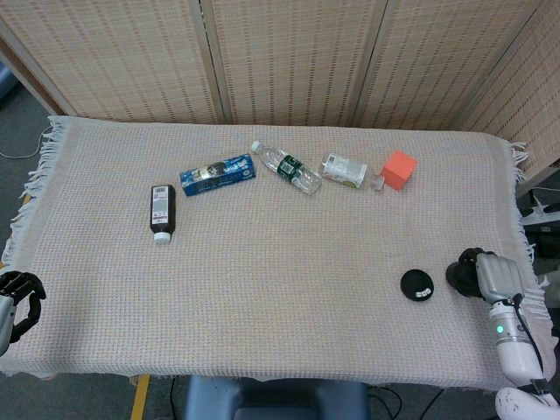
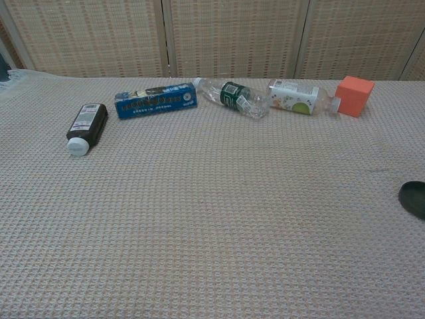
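Observation:
A small black round disc [image 1: 416,285] lies flat on the woven cloth near the front right; in the chest view only the disc's left part [image 2: 413,198] shows at the right border. My right hand [image 1: 484,275] hovers just to the right of the disc, apart from it, holding a dark round object, with its dark fingers bent loosely toward it. My left hand [image 1: 17,297] hangs at the cloth's front left edge, empty, fingers loosely curved. Neither hand shows in the chest view.
A beige woven cloth [image 1: 280,289] covers the table. Along the back lie a dark bottle [image 1: 162,211], a blue box [image 1: 217,174], a clear water bottle [image 1: 287,167], a small labelled bottle [image 1: 347,171] and an orange cube [image 1: 398,170]. Wicker screens stand behind.

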Tool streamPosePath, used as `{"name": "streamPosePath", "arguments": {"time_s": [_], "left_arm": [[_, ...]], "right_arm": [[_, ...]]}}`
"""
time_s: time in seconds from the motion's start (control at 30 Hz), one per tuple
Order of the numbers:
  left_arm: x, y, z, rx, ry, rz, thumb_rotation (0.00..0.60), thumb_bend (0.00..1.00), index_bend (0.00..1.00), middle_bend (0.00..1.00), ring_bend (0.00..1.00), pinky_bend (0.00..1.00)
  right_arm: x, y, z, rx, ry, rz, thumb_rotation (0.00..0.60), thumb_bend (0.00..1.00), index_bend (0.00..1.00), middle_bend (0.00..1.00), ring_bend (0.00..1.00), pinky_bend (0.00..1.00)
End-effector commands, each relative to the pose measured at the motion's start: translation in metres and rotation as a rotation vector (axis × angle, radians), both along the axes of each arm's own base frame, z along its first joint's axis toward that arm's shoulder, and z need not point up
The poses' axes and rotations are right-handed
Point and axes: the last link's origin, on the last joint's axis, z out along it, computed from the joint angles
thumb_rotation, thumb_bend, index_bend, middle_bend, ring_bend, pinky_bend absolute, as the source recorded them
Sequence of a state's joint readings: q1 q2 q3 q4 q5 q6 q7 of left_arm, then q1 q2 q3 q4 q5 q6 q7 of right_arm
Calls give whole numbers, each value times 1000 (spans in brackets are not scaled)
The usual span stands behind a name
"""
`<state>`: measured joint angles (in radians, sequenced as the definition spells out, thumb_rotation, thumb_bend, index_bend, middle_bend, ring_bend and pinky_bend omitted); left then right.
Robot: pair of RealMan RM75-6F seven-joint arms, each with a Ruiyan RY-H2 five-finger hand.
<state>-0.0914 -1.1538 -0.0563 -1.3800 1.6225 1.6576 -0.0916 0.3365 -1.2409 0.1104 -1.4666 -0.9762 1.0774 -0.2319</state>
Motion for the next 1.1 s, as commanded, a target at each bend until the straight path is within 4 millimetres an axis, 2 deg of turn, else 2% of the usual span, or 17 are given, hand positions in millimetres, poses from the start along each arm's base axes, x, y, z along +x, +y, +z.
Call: {"name": "streamPosePath", "arguments": {"time_s": [0.03, 0.1, 0.27, 0.5, 0.6, 0.8, 0.87, 0.97, 1.1], "left_arm": [[0, 0, 0, 0, 1, 0, 600, 623, 609, 470, 372, 681], [0, 0, 0, -1, 2, 0, 600, 621, 609, 471, 372, 681], [0, 0, 0, 1, 0, -1, 600, 621, 609, 471, 372, 681], [0, -1, 0, 1, -1, -3, 600, 622, 610, 471, 372, 681], [0, -1, 0, 0, 1, -3, 600, 622, 610, 470, 372, 681], [0, -1, 1, 4, 3, 0, 600, 621, 611, 470, 373, 681], [0, -1, 1, 5, 2, 0, 600, 621, 611, 470, 373, 681], [1, -2, 2, 8, 1, -7, 600, 622, 611, 471, 373, 682], [2, -3, 2, 11, -3, -14, 600, 621, 612, 471, 373, 681]], "right_arm": [[-2, 0, 1, 27, 1, -12, 600, 196, 267, 340, 326, 594], [0, 0, 2, 31, -8, -7, 600, 195, 146, 257, 240, 511], [3, 3, 9, 37, -33, -7, 600, 196, 6, 104, 104, 362], [10, 6, 28, 4, -97, -1, 600, 196, 0, 29, 21, 274], [18, 11, 35, -42, -136, 50, 600, 196, 0, 2, 0, 233], [44, 41, 45, -208, -134, 292, 600, 196, 7, 1, 0, 205], [47, 50, 46, -260, -99, 346, 600, 196, 22, 0, 0, 205], [45, 61, 44, -305, -40, 344, 600, 196, 1, 0, 0, 185], [46, 63, 45, -297, -49, 317, 600, 196, 0, 0, 0, 134]]}}
